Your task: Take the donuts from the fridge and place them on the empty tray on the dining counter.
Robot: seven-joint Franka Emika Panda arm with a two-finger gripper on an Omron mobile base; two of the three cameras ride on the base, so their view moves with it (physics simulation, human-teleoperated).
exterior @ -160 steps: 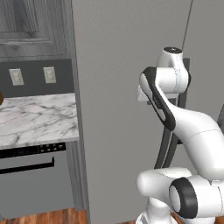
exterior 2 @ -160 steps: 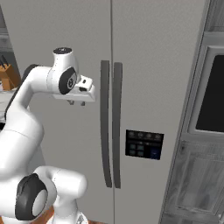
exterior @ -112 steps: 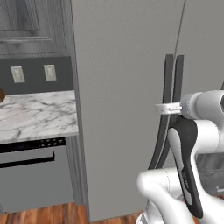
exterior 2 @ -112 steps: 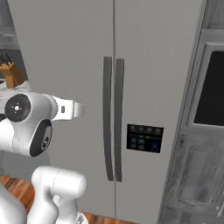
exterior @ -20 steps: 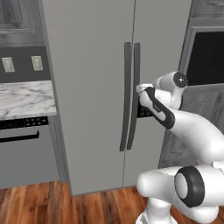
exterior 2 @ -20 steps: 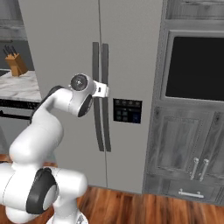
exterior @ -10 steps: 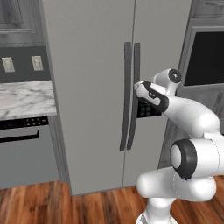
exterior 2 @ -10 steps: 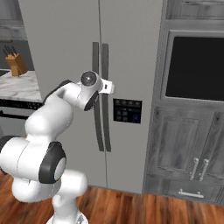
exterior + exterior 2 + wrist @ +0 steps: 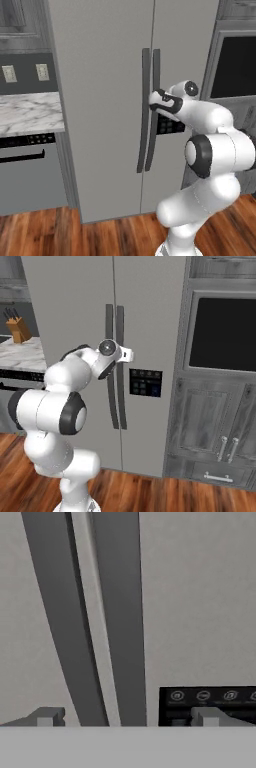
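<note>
The gripper stands open, its 2 fingertips wide apart and holding nothing. It is raised to the middle height of the fridge and points straight at the front of it, close to the doors. Both doors are shut.

In the hand view the 2 long dark handles run up from between the fingertips, side by side and leaning slightly, with the seam between the doors as a thin pale strip between them. The left handle rises just inside the left fingertip; the right one stands near the middle of the gap. Whether either fingertip touches a handle cannot be told. Just behind the right fingertip sits the black control panel with its row of small round icons.

In the left base view the gripper is up against the right handle. Left of the gripper, past the fridge's side, lies a marble counter over a dishwasher. To the gripper's right is a dark wall oven above grey cabinet doors. A knife block stands far left.
</note>
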